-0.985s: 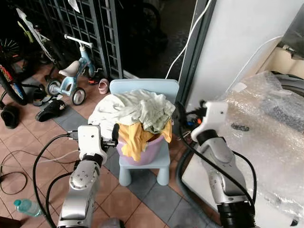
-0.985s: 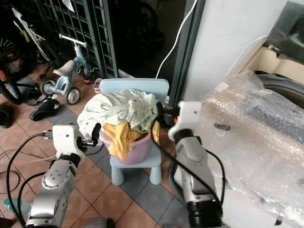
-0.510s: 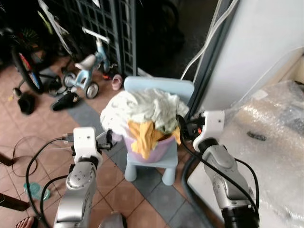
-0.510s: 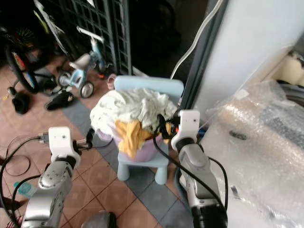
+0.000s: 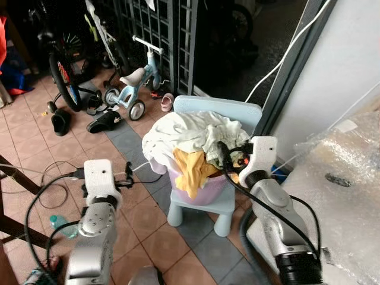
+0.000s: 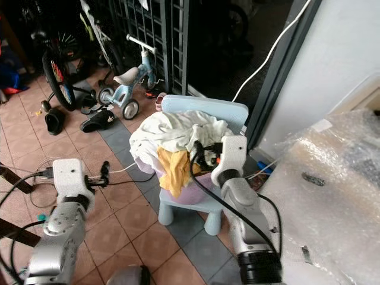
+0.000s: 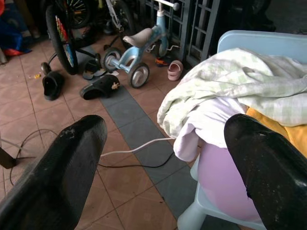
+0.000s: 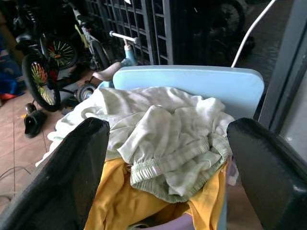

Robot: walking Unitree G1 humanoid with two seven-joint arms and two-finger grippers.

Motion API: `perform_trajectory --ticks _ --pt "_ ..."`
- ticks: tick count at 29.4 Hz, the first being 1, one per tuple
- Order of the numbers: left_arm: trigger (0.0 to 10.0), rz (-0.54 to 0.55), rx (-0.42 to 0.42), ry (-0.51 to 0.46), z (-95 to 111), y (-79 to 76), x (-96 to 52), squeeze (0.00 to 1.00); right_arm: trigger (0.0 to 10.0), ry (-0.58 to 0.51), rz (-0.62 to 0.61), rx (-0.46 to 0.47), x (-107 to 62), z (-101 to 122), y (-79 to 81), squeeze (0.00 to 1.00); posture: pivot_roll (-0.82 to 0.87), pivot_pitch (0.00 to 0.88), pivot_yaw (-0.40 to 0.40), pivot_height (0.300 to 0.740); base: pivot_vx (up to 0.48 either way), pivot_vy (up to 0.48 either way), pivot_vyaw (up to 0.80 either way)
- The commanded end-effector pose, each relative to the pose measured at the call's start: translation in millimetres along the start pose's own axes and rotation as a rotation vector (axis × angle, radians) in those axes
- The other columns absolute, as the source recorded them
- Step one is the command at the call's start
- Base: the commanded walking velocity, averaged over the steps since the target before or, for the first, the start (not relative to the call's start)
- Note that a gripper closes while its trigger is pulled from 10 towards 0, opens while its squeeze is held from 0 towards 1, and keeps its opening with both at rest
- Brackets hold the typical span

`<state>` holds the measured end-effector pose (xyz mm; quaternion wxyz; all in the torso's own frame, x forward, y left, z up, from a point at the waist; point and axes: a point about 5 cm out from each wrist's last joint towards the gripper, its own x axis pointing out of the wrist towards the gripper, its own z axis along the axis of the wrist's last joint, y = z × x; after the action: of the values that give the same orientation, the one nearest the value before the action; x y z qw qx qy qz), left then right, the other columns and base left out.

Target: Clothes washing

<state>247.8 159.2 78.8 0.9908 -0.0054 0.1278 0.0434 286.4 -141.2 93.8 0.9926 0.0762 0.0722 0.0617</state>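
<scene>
A lilac laundry basket (image 5: 205,189) stands on a light blue child's chair (image 5: 222,113). It is heaped with pale green and white clothes (image 5: 190,132), and a yellow garment (image 5: 191,169) hangs over its front rim. My right gripper (image 5: 227,155) is open at the pile's right side, just above the clothes. In the right wrist view its fingers (image 8: 76,163) stand wide apart with the heap beyond them. My left gripper (image 5: 127,174) is open, low and to the left of the basket, apart from it. The left wrist view has the basket's wall (image 7: 218,184) past the fingers (image 7: 62,163).
A bubble-wrapped washing machine (image 5: 350,178) fills the right side. A small blue balance bike (image 5: 133,80), a bicycle (image 5: 62,65) and shoes (image 5: 105,122) lie at the back left by a metal grille. Cables (image 5: 53,178) and a plastic bottle (image 5: 59,224) are on the tiled floor.
The camera has shifted, so the chair sits further right in the picture. My right gripper has closed in on the pile's right edge. My left gripper now stands further from the basket.
</scene>
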Motion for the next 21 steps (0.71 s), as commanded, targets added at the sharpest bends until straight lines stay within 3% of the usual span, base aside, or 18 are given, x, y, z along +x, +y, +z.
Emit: perform_trajectory --ticks 1,9,16,21 --pt "10.0 0.019 0.007 0.022 -2 7.1 0.9 0.00 10.0 -0.007 0.008 0.022 1.4 -1 6.3 0.00 -0.02 0.000 0.019 0.740 0.000 0.420 0.00" --pt "10.0 -0.005 0.026 0.019 1 5.8 5.8 0.00 10.0 -0.028 -0.009 0.008 7.2 0 13.0 0.00 -0.03 0.000 0.053 0.740 0.000 0.443 0.00" --pt "10.0 0.007 0.074 -0.011 6 2.1 10.9 0.00 10.0 -0.117 -0.096 -0.011 11.3 15 0.4 0.00 -0.02 0.000 0.052 0.740 0.000 0.000 0.00" --pt "10.0 0.065 0.049 -0.024 12 12.0 8.6 0.00 10.0 -0.221 -0.104 -0.157 3.0 31 -7.4 0.00 0.01 0.040 0.057 0.740 0.000 0.000 0.00"
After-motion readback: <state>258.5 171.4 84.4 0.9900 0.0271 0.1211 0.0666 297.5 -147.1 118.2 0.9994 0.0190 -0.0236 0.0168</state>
